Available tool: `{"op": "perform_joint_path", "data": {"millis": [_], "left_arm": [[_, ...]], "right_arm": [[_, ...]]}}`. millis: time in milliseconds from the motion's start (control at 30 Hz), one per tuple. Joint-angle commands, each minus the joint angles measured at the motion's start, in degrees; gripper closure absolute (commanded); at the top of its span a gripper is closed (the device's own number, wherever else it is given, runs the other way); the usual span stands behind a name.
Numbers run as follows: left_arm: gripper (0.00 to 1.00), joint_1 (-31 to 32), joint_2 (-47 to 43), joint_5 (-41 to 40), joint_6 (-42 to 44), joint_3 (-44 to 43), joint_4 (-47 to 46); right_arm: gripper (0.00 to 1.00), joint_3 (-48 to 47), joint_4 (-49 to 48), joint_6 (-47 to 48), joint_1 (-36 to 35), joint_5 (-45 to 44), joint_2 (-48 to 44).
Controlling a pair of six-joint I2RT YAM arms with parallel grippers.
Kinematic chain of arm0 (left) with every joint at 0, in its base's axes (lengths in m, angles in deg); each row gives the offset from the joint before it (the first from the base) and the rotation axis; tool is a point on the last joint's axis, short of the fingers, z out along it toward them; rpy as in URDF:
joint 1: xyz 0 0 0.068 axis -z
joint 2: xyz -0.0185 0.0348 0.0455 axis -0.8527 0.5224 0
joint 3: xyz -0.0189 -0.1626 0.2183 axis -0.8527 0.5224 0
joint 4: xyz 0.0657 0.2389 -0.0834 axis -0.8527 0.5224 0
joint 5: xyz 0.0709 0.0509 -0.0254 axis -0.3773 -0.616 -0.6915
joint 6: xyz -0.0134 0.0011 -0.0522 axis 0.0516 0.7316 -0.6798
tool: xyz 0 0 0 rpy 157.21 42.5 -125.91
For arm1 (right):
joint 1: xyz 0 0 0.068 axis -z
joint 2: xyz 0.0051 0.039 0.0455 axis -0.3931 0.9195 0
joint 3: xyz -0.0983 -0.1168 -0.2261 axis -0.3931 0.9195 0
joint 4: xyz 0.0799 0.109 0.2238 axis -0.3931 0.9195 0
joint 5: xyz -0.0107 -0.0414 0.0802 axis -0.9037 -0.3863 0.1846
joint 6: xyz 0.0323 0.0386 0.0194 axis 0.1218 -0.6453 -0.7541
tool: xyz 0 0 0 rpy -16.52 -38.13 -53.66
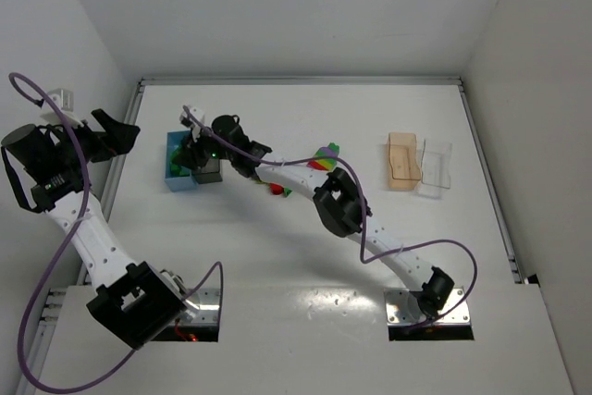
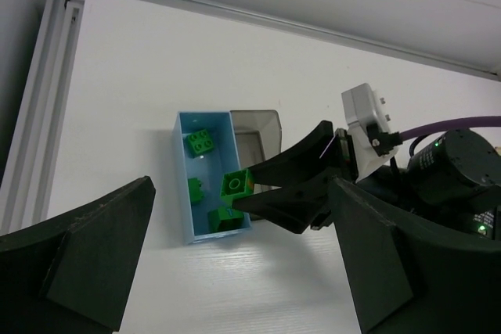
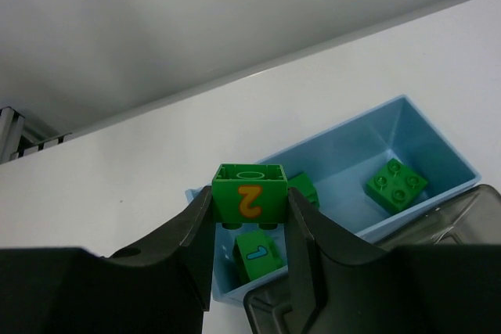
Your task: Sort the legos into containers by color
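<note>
Right fingers (image 3: 313,232) clamped on a green brick (image 3: 249,193) marked 2, above the light blue bin (image 3: 438,142) near the far left corner of the worktop (image 1: 277,108), three more green bricks (image 3: 395,184) inside, left fingers (image 2: 86,256) spread wide

An orange "2" stood on the side of one green brick (image 3: 249,193), raised above the light blue bin (image 3: 427,138). A blue "1" marked a second green brick (image 3: 257,253) lying at one end of that bin.
</note>
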Motion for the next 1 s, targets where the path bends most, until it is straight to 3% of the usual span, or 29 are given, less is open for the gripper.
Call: {"op": "perform_joint_path", "data": {"millis": [0, 200, 400, 533, 733, 767, 967], "left_arm": [[0.00, -0.60, -1.71, -0.62, 0.75, 0.01, -1.15], [0.00, -0.60, -1.71, 0.86, 2.33, -0.51, -0.63], [0.00, -0.60, -1.71, 6.93, 6.63, -1.04, 1.13], [0.00, -0.60, -1.71, 13.07, 8.05, -1.04, 2.45], [0.00, -0.60, -1.09, 16.87, 8.05, -0.51, 2.45], [0.00, -0.60, -0.22, 17.56, 8.05, -0.51, 2.45], [0.00, 3.27, 1.11, 16.61, 8.05, -0.51, 2.45]], "right_arm": [[0.65, -2.81, -3.68, -0.16, -1.08, -1.20, 0.78], [0.39, -2.81, -3.68, 0.55, -1.08, -2.35, 0.26], [0.35, -2.20, -1.49, 4.40, -1.08, -2.35, -3.08], [0.29, 1.14, 2.37, 8.44, 0.15, -4.10, -12.28], [0.10, 13.34, 15.73, 18.45, 4.28, -7.53, -29.16], [0.08, 18.76, 16.96, 19.26, 4.98, -8.58, -31.97], [0.04, 41.52, 26.63, 24.36, 9.20, -16.13, -51.65]]}}
